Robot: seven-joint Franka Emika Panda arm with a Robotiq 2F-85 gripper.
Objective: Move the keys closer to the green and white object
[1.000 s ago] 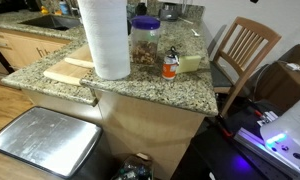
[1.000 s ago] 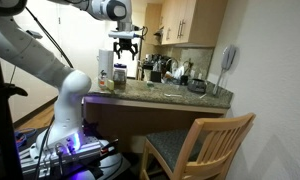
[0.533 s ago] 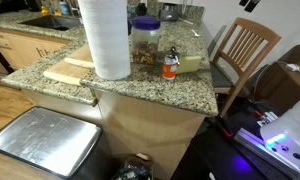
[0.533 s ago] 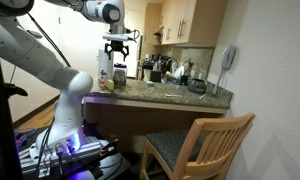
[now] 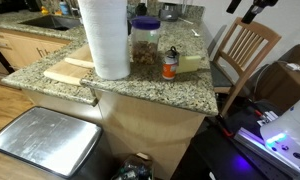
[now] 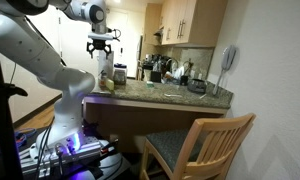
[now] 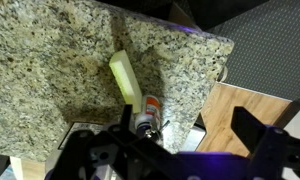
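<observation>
The robot's hand [image 6: 100, 47] had drawn back off the speckled granite counter [image 5: 160, 92] and hung high beside it, fingers spread, holding nothing. Nearest me stood the small orange bottle with a white cap [image 5: 169, 68], then the tall white paper-towel roll. The dark bunch of keys sat by the bottle, close to the flat yellow-green and cream sponge block [image 5: 194, 62]. I judged the job not yet done. The block sat near the counter's right edge, with a wooden chair [image 5: 245, 50] beyond.

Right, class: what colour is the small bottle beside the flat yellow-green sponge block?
Orange; the small bottle shows best in an exterior view.
</observation>
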